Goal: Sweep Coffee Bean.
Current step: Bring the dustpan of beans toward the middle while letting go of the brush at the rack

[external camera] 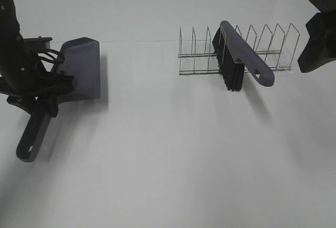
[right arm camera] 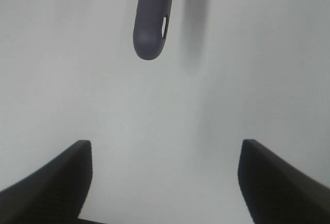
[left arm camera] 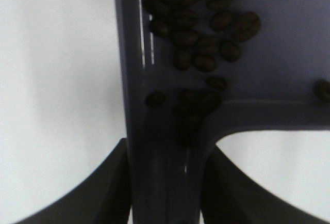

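My left gripper [external camera: 50,94] is shut on the handle [left arm camera: 165,182] of a purple dustpan [external camera: 84,68] at the table's left. In the left wrist view, several dark coffee beans [left arm camera: 201,43] lie clustered inside the pan near where the handle joins it. They do not show in the exterior view. A purple brush [external camera: 236,60] with black bristles leans on a wire rack [external camera: 199,72] at the back right. My right gripper [external camera: 315,47] hangs open to the right of the rack, its jaws [right arm camera: 165,182] wide apart and empty, with the brush handle tip [right arm camera: 150,28] ahead of it.
The white table [external camera: 173,159] carries only the rack and the tools. The dustpan's handle end [external camera: 29,146] points toward the front left edge.
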